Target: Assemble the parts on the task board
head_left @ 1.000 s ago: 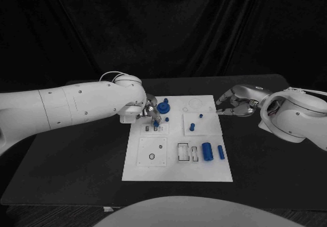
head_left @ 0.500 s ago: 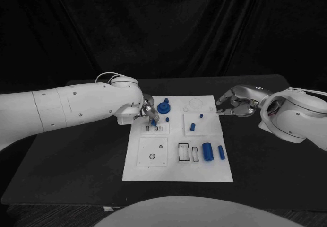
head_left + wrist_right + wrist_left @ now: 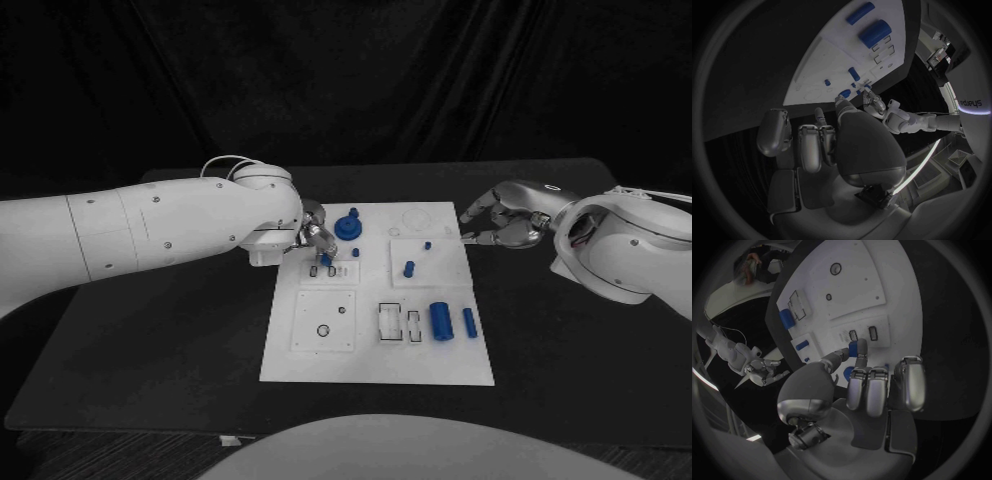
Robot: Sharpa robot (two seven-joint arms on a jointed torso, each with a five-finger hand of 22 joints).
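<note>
At the board's (image 3: 375, 360) far left corner, the left hand (image 3: 309, 238) pinches a small blue peg (image 3: 853, 348) between thumb and fingertip, just above two dark slots (image 3: 863, 334). The peg looks light, rigid and smooth, likely slippery, so a grip near its top suits. The right hand (image 3: 498, 224) hovers beside the board, fingers curled, holding nothing.

left hand (image 3: 307, 243) | drew back slightly from board's far-left slots | apparently pinching small blue part (image 3: 853, 348)

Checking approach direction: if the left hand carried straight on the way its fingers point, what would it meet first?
Likely the task board: the left hand pinches a small blue part just over two dark slots; depth unclear.
</note>
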